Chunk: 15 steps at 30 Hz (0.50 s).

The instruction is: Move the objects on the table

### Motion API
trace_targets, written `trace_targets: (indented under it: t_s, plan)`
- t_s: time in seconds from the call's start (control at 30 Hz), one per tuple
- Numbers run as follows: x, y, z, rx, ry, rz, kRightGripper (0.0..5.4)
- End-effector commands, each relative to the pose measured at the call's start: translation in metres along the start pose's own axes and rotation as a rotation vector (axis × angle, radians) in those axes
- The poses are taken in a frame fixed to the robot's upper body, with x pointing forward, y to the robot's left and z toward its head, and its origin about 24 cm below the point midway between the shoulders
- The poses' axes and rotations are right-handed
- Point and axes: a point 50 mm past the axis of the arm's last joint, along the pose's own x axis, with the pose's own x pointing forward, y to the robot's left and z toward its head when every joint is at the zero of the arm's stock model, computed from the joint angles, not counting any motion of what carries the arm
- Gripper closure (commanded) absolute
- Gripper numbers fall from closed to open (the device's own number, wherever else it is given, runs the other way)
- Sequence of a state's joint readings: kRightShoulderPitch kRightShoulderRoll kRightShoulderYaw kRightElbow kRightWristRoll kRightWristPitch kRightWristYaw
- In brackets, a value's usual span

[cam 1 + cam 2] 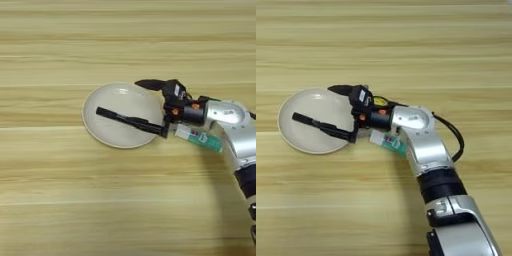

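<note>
Wood-grain table (60,200); plate (107,100) bears marker (127,120).

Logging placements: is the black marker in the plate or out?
In. The marker lies flat across the plate, its right end overhanging the rim by the gripper.

round cream plate (107,122), shallow, glossy, left of centre, pale rim

Black marker (322,127) across cream plate (293,142), gripper (348,112) at its rim
</note>
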<state>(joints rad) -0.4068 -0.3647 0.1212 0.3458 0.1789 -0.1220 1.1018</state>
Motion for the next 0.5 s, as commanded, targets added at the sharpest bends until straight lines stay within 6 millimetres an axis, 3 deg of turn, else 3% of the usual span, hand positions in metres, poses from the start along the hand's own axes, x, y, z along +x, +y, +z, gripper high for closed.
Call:
trace_targets:
  t_s: [0.03, 0.5]
  plan:
    - [0.007, -0.018, 0.026, -0.128, -0.021, -0.022, 0.02]
    - [0.019, -0.014, 0.019, -0.193, 0.039, -0.039, 0.02]
